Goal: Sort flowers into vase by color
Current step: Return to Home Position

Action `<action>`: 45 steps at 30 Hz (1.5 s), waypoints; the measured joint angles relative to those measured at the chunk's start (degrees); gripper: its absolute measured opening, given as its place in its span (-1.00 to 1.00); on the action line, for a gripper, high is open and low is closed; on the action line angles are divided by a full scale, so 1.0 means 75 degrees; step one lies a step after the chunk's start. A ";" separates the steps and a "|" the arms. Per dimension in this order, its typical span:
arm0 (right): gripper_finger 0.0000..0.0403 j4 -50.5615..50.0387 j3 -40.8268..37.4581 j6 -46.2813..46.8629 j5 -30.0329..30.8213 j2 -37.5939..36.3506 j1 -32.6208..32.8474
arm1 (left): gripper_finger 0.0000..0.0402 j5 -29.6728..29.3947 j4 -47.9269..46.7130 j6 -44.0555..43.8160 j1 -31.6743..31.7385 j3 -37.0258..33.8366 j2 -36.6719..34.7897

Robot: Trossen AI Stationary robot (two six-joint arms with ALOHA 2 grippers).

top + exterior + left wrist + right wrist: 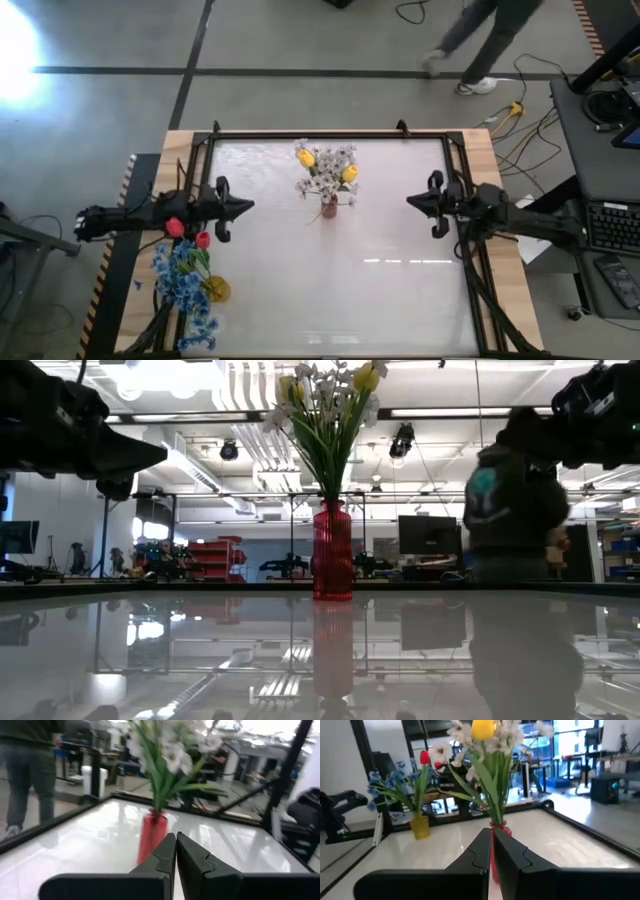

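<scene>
Red and ribbed, one vase (329, 209) is set on the table (400, 300) near its middle, toward the far edge. White blossom sprays (330, 178) and two yellow tulips (306, 158) are held in it. Blue flowers (185, 285) and two red tulips (175, 228) are gathered in a yellow vase (217, 290) at the table's left edge. The left gripper (248, 207) is held above the table to the left of the ribbed vase, its fingers pressed together. The right gripper (411, 201) is held opposite on the right, its fingers likewise pressed together. A person (470, 35) is seen on the floor beyond the table.
</scene>
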 joint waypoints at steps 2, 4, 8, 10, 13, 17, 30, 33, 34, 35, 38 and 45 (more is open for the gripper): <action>-0.94 0.0247 -0.0134 -0.0062 0.0017 0.0005 0.0083 | -1.00 0.0117 0.0003 -0.0005 0.0000 -0.0003 0.0117; -0.94 0.0070 -0.0134 -0.0256 0.0076 0.0016 0.0185 | -1.00 0.0120 0.0003 -0.0017 0.0000 -0.0003 0.0157; -0.94 0.0037 -0.0134 -0.0217 0.0256 0.0011 0.0244 | -1.00 0.0123 -0.0008 -0.0022 0.0002 0.0003 0.0262; -0.94 -0.0057 -0.0134 -0.0219 0.0258 0.0008 0.0244 | -1.00 0.0120 0.0003 -0.0022 0.0003 0.0032 0.0335; -0.94 -0.0552 -0.0134 -0.0251 0.0342 0.0088 0.0244 | -1.00 0.0120 0.0005 -0.0025 0.0003 0.0057 0.0398; -0.94 -0.0551 -0.0113 -0.0273 0.0661 0.0324 0.0244 | -1.00 0.0120 0.0007 -0.0025 0.0003 0.0070 0.0472; -0.94 -0.0529 -0.0093 -0.0276 0.0663 0.0498 0.0244 | -1.00 0.0120 0.0009 -0.0025 0.0003 0.0076 0.0680; -0.94 -0.0531 -0.0091 -0.0276 0.0663 0.0497 0.0244 | -1.00 0.0120 0.0010 -0.0025 0.0003 0.0079 0.0719; -0.94 -0.0529 -0.0090 -0.0276 0.0663 0.0496 0.0244 | -1.00 0.0120 0.0010 -0.0025 0.0003 0.0079 0.0730; -0.94 -0.0530 -0.0087 -0.0276 0.0666 0.0498 0.0244 | -1.00 0.0120 0.0013 -0.0025 0.0003 0.0079 0.0743; -0.94 -0.0528 -0.0083 -0.0276 0.0666 0.0495 0.0244 | -1.00 0.0120 0.0009 -0.0025 0.0003 0.0085 0.0779; -0.94 -0.0525 -0.0082 -0.0276 0.0666 0.0495 0.0244 | -1.00 0.0120 0.0010 -0.0025 0.0003 0.0087 0.0863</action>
